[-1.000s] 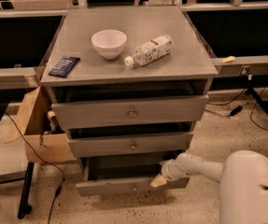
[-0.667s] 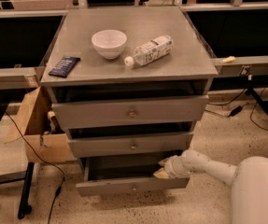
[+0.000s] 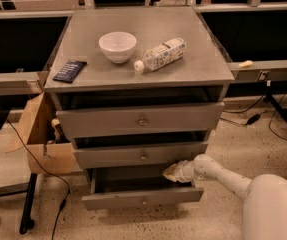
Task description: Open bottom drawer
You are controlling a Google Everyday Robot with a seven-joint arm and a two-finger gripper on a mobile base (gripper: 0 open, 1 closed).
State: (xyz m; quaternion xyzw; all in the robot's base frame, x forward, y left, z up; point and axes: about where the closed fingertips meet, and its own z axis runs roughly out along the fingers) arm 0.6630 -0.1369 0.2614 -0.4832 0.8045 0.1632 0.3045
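The gripper (image 3: 172, 172) has risen from the front edge of the bottom drawer (image 3: 143, 198), which now sits just below it and stands pulled out. The gripper is shut. The opening looks essentially done.

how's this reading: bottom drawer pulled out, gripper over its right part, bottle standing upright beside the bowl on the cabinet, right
Not quite. The camera view shows the bottle lying on its side beside the bowl, not standing upright. The rest holds: the bottom drawer is pulled out and the gripper is over its right part.
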